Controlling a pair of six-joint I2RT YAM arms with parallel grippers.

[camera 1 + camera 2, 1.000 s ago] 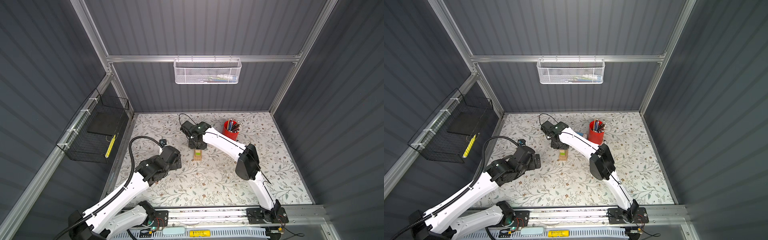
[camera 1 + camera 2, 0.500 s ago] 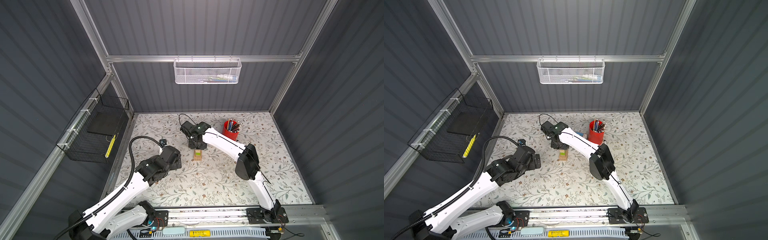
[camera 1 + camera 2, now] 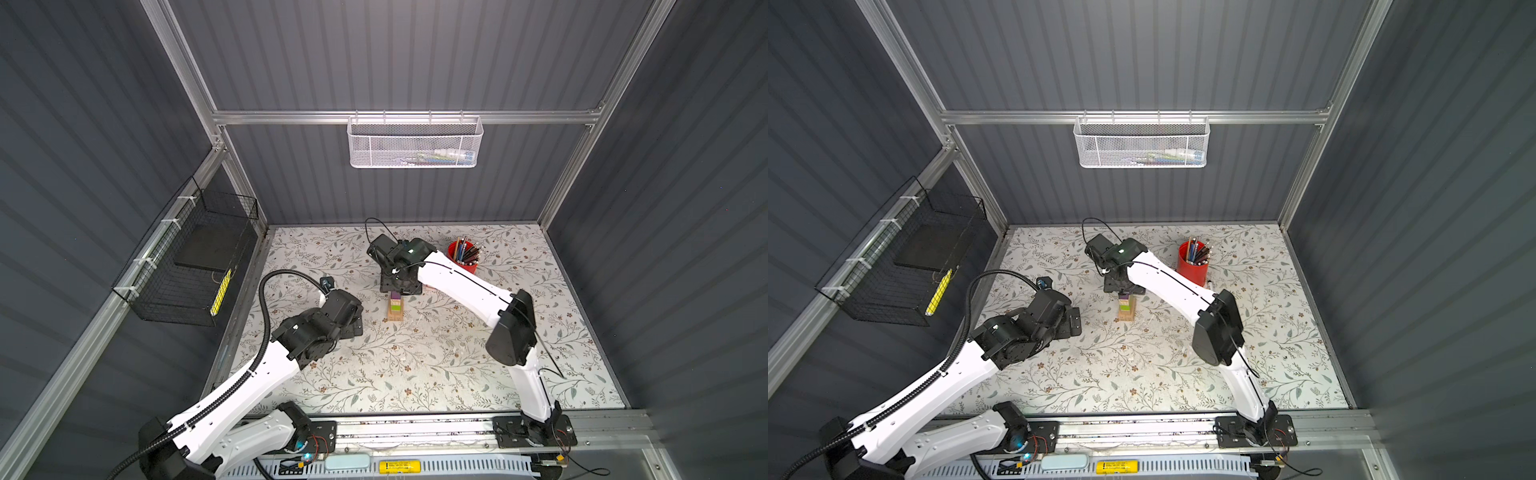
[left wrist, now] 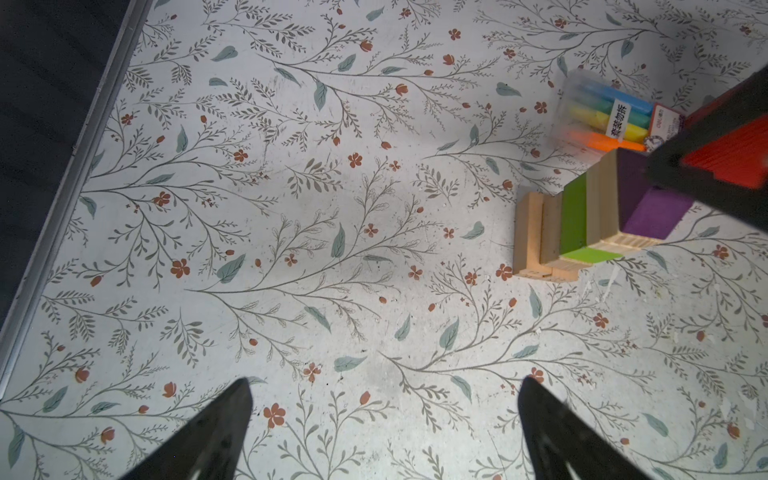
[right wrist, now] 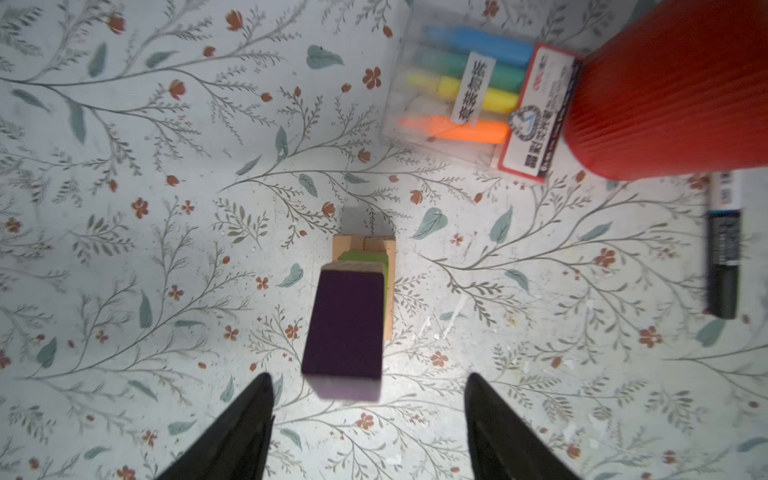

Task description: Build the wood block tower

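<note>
The tower (image 3: 395, 308) (image 3: 1126, 308) stands mid-table: tan wood blocks, a lime green block (image 4: 575, 220) among them, a dark purple block (image 5: 345, 324) on top. My right gripper (image 3: 400, 288) (image 3: 1124, 289) (image 5: 368, 376) hangs just over the tower and is open, with its fingers on either side of the purple block and apart from it. To the left of the tower, high over bare table, my left gripper (image 3: 354, 323) (image 3: 1073, 320) (image 4: 384, 379) is wide open and holds nothing. In the left wrist view the tower (image 4: 582, 224) leans slightly stepped at its base.
A red pencil cup (image 3: 463, 255) (image 3: 1192, 266) (image 5: 665, 91) stands behind and right of the tower, with a clear highlighter pack (image 5: 465, 83) (image 4: 602, 116) beside it and a black marker (image 5: 723, 249) nearby. A white mesh basket (image 3: 415, 141) hangs on the back wall, a black wire basket (image 3: 195, 266) on the left wall.
My right gripper has opened and let go of the purple block, which now rests on top of the tower. The left arm has not moved.
</note>
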